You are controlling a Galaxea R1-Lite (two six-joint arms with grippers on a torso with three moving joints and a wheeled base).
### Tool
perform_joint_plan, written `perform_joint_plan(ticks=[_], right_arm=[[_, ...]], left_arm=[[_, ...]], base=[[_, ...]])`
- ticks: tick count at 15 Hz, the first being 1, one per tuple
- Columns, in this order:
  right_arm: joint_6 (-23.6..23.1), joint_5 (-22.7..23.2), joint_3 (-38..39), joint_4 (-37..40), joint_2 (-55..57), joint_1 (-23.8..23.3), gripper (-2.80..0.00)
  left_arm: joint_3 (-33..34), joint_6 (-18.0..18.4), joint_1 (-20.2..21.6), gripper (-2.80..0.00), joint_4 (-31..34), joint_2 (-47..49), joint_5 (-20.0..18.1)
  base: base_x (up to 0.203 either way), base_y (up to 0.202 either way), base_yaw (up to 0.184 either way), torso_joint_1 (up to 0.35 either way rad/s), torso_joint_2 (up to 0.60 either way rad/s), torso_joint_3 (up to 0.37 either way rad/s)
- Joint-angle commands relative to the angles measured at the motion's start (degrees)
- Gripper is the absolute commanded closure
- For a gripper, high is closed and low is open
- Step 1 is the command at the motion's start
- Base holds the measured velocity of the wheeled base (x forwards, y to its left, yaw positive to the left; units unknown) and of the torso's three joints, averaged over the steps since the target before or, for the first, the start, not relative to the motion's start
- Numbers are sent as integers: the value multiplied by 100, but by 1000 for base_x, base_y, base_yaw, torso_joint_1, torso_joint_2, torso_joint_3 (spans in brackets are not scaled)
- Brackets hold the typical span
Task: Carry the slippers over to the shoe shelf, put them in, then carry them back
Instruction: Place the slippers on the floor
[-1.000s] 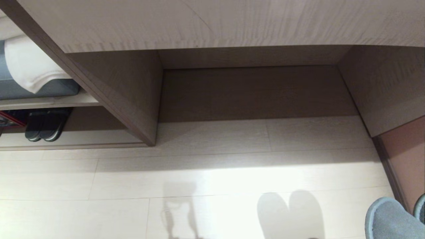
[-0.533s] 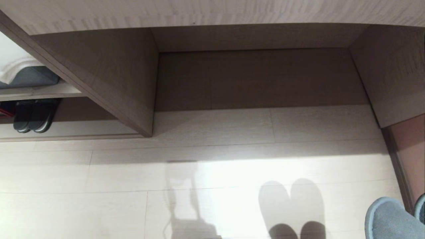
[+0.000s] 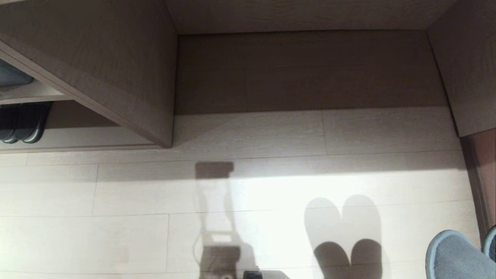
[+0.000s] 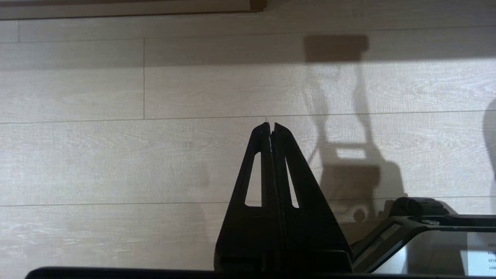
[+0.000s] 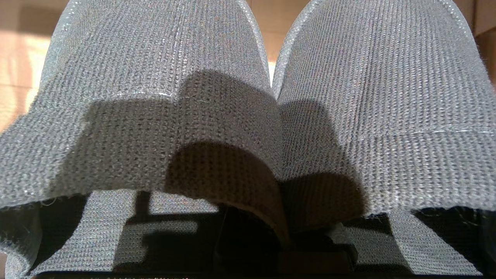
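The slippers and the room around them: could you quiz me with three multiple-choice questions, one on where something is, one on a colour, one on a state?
1. Where is the dark pair of shoes?
A. In the low cubby at the far left
B. In the wide recess
C. On the sunlit floor

2. What colour are the slippers?
A. Red
B. Grey-blue
C. White

3. How is the left gripper?
A. Wide open
B. Holding a slipper
C. Shut, empty

Answers: 1 A, they sit under the left shelf; 2 B, the knit fabric shows it; 3 C, its fingers meet above bare floor.

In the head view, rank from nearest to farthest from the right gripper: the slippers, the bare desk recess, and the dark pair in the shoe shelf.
1. The slippers, lower right, clamped in the right gripper.
2. The desk recess, ahead at centre.
3. The dark pair, far left in the shoe shelf.
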State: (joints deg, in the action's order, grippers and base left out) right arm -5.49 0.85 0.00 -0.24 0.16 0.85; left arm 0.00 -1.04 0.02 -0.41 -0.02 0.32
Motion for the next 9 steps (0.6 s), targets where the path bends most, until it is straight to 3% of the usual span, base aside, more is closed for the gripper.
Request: perform_joint_plan(ticks=[1, 9], right_arm=[[-4, 3, 0, -2, 2, 3, 0], [4, 3, 0, -2, 2, 3, 0]], left_arm=[[0, -2, 5, 0, -2, 2, 3], [0, -2, 6, 0, -2, 2, 3]], base=[[0, 0, 0, 10, 2, -205], [0, 0, 0, 0, 3, -194]])
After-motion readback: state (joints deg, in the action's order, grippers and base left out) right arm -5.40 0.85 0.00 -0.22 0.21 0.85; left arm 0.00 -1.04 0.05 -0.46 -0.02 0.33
